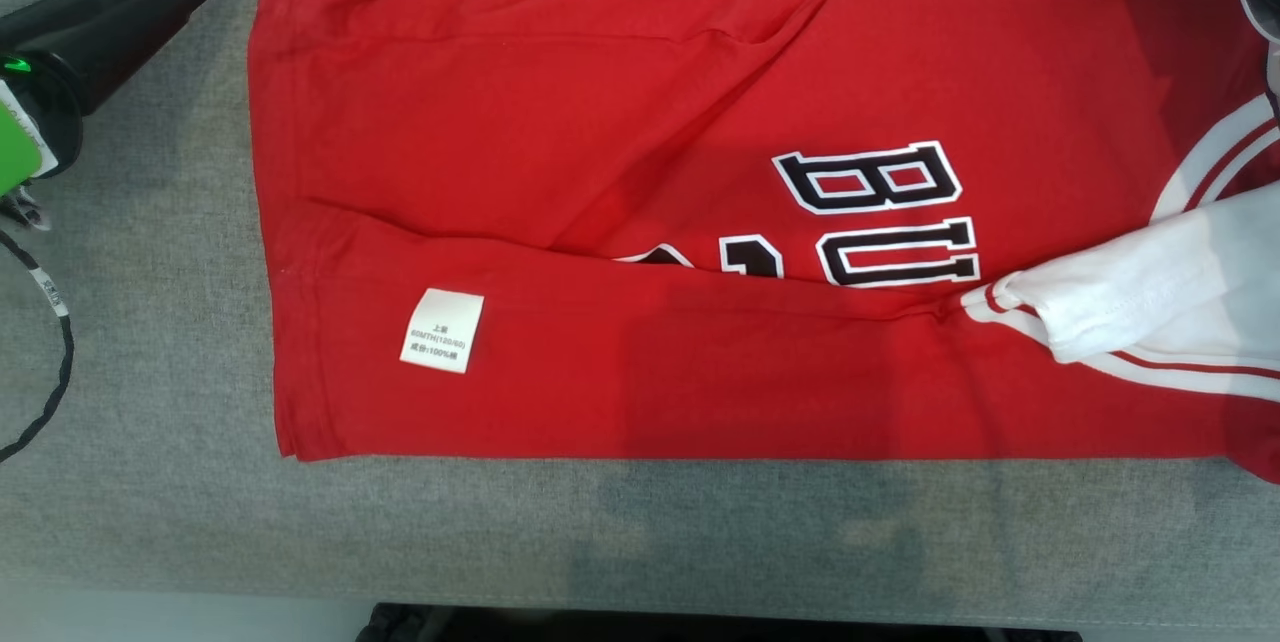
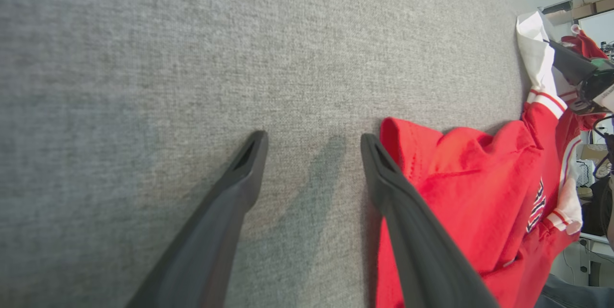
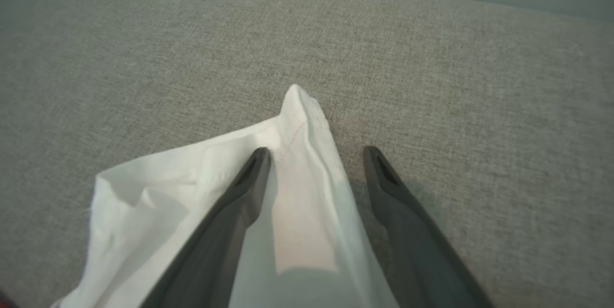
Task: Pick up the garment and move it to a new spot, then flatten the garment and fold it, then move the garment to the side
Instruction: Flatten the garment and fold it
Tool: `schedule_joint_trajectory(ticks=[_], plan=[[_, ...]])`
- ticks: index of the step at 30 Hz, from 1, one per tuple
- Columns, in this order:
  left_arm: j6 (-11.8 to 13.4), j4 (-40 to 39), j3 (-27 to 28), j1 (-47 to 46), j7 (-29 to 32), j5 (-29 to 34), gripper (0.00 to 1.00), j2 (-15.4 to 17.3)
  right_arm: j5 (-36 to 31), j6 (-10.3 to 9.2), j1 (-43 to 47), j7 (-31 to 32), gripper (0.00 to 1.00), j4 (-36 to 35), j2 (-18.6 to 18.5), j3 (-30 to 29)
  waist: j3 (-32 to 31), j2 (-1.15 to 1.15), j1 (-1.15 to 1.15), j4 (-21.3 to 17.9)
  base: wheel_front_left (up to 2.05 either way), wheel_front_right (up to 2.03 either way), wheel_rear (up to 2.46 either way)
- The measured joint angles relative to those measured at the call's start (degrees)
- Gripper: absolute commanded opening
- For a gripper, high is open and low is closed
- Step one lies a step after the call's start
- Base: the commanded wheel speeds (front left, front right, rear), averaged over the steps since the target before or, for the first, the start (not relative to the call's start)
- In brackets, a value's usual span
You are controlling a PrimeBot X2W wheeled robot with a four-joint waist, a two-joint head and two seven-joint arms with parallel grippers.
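L claw [image 2: 312,141] apart over grey mat [image 2: 144,58], shirt [image 2: 470,178] hem just beside at 3 o'clock. R claw [image 3: 316,154] apart, white sleeve [image 3: 300,125] lying btwn.

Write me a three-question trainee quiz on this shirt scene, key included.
1. True or false: the left tool is shut on the garment.
2. Which lies between the right tool's fingers? A) white sleeve B) care label C) cable
3. Fill in: the chest lettering legible in the head view reads ___.
Key: 1 false, it is open; 2 A; 3 BU.
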Motion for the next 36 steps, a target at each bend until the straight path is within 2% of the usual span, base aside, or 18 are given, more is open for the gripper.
schedule_joint_trajectory(ticks=[5, 13, 19, 24, 31, 33, 34, 35, 36], plan=[[0.00, 0.94, -0.75, -1.90, 3.09, -1.75, 1.00, -1.65, -1.01, 0.11, -0.99, -1.32, 1.00, 3.57, 0.36, 0.15, -0.62, 0.00, 0.00, 0.41, 0.00, 0.00, 0.00], [-0.27, -0.18, -2.32, -2.62, 9.50, -7.93, 1.00, -3.87, -1.09, 0.62, -1.54, -2.32, 1.00, 8.00, 0.99, 0.38, -2.19, 0.00, 0.00, 0.95, 0.00, 0.00, 0.00], [-0.45, -0.43, -3.47, -3.21, 11.10, -6.43, 1.00, -3.47, -1.09, 0.67, -2.45, -2.77, 0.94, 10.14, 1.75, 0.65, -2.60, 0.00, 0.00, 1.12, 0.00, 0.00, 0.00], [-0.49, 0.69, -3.61, -4.91, 10.74, -2.71, 1.00, -1.76, -1.09, 1.21, -4.00, -2.87, 0.96, 11.10, 2.82, 1.76, -2.16, 0.00, 0.00, 0.74, 0.00, 0.00, 0.00], [-0.91, 1.41, -3.70, -5.88, 10.34, -2.83, 1.00, -3.66, -1.09, 2.14, -5.59, -3.70, 0.93, 12.80, 3.99, 2.21, -1.64, 0.00, 0.00, -0.26, 0.00, 0.00, 0.00], [-1.00, 1.48, -4.13, -6.36, 10.34, -2.82, 1.00, -4.25, -1.09, 2.21, -5.90, -3.87, 0.83, 13.35, 4.11, 2.25, -1.63, 0.00, 0.00, -0.41, 0.00, 0.00, 0.00], [-1.00, 1.58, -4.30, -6.45, 10.35, -2.80, 1.00, -4.25, -1.09, 2.27, -5.96, -4.10, 0.57, 13.67, 4.12, 2.25, -1.65, 0.00, 0.00, -0.47, 0.00, 0.00, 0.00], [-1.00, 1.75, -4.44, -6.53, 10.35, -2.80, 0.92, -4.25, -1.09, 2.29, -6.04, -4.26, 0.44, 13.96, 4.12, 2.23, -1.68, 0.00, 0.00, -0.53, 0.00, 0.00, 0.00], [-1.01, 1.94, -4.54, -6.57, 10.35, -2.79, 0.81, -4.25, -1.09, 2.35, -6.10, -4.31, 0.38, 14.25, 4.12, 2.22, -1.71, 0.00, 0.00, -0.59, 0.00, 0.00, 0.00]])
